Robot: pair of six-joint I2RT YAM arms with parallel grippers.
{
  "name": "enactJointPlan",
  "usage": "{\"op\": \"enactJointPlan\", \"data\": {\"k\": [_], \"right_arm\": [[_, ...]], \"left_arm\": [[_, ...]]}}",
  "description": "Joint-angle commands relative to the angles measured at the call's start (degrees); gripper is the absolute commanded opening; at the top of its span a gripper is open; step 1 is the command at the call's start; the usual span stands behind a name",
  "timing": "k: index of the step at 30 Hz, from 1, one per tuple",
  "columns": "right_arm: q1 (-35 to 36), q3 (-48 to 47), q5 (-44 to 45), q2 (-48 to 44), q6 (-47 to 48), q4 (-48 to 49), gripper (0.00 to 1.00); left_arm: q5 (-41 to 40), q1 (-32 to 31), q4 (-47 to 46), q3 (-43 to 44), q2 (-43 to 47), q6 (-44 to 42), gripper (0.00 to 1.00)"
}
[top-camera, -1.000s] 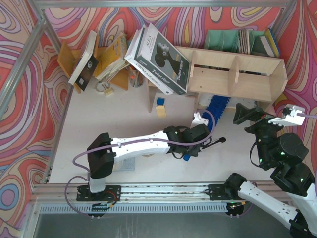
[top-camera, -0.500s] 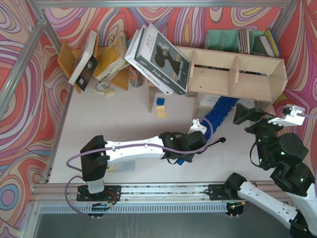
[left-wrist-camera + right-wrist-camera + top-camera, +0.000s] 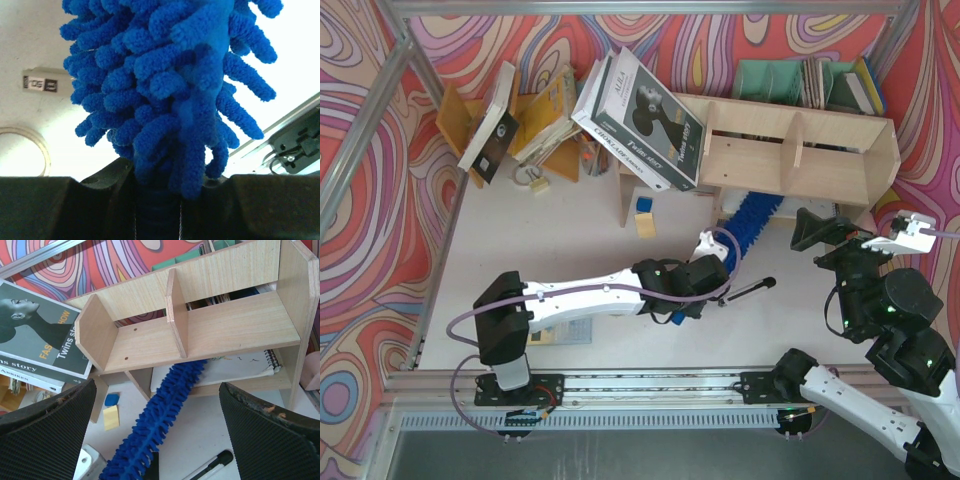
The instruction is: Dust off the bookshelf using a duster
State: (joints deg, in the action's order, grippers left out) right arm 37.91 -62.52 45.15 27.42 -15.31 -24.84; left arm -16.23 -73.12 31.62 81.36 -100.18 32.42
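The left hand is pressed tight on the handle end of the duster. The duster's fluffy blue head runs toward one o'clock, and its tip is tucked under the upper board of the bookshelf, in the lower tier. The bookshelf stands toward two o'clock on the table. The right hand hangs at the duster's three o'clock, fingers spread wide and holding nothing. A black utility knife lies at three o'clock of the left hand.

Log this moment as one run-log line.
left gripper: shut on duster handle | duster: tip in bookshelf lower tier | right gripper: open, empty, facing bookshelf
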Motion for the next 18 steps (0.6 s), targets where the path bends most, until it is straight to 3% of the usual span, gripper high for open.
{"op": "enactJointPlan", "data": {"k": [1,11,18], "right_arm": [[0.2,-0.8,1.0,-0.6,0.0,-0.4,0.99],[0.2,-0.5,0.9,-0.1,0.3,0.3,0.99],[0.2,-0.3,0.5,0.4,0.2,0.8,0.99]], "left_arm": [[2.4,-2.0,-1.6,3.8,-2.7,-3.6,0.0],[4.1,-4.8,0.1,5.2,-3.7,-7.4,0.0],[-2.3,-3.2,-2.9,-2.4,3.3,-5.0,0.0]]}}
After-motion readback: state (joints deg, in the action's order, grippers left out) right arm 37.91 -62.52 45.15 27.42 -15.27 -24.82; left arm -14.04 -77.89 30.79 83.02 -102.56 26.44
